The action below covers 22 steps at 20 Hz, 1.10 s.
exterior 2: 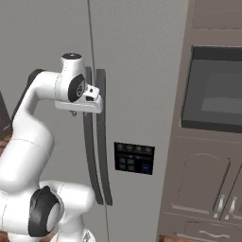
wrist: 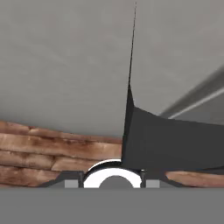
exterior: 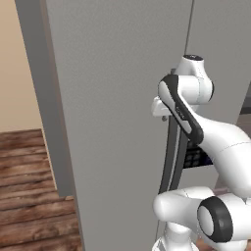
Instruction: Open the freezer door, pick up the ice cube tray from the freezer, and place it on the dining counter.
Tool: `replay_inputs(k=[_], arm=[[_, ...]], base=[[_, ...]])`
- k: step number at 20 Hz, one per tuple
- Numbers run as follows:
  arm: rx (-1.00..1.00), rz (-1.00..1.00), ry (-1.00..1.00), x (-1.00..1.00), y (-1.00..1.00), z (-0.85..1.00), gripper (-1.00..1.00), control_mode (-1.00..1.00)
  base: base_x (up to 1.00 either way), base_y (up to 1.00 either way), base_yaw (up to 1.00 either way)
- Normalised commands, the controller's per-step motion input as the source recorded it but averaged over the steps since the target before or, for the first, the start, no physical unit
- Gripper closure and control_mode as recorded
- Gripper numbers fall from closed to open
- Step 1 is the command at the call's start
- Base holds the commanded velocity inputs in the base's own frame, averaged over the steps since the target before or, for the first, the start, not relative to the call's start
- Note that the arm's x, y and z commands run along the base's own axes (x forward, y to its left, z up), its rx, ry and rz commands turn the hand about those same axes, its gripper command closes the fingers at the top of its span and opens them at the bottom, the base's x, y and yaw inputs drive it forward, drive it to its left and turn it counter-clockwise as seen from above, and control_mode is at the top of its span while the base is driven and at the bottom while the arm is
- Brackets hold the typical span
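- Arm first, nearest the viewer: the white robot arm fills the lower right of the left base view, its elbow bent upward so the hand reaches the door at about mid-frame height.
- Gripper [exterior 2: 87, 111] sits at the upper left of the right base view, pressed in against the dark curved handle [exterior 2: 89, 156]; by my judgement it is placed there to pull the door open.
- Jaws: the hand's white body hides them, so I cannot tell whether they are parted or clamped on the handle, nor whether they touch it.
- Freezer door [exterior: 112, 98], a tall grey panel, takes up the centre of the left base view and looks closed or barely ajar.
- Ice cube tray is presumably inside the freezer, behind that door.
- Further right in the right base view: the adjoining grey panel with a small dark control panel [exterior 2: 134, 158], then brown cabinets with a built-in oven [exterior 2: 212, 90].
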Motion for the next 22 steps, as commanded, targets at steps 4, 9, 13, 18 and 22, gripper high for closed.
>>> replay_inputs(k=[4,9,13,18,22], arm=[[0.0,-0.01,0.02,-0.53,0.01,-0.01,-1.0,-1.0],[0.0,-0.1,0.23,-0.93,-0.01,-0.19,-1.0,-1.0],[0.0,-0.08,0.08,-0.72,-0.24,-0.31,-1.0,-1.0],[-0.02,-0.04,0.0,-0.33,-0.41,-0.01,-1.0,-1.0],[-0.03,0.0,0.0,-0.27,-0.21,0.03,-1.0,-1.0]], base=[[0.0,0.0,0.0],[0.0,0.0,0.0],[0.0,0.0,0.0],[0.0,0.0,0.0],[0.0,0.0,0.0]])
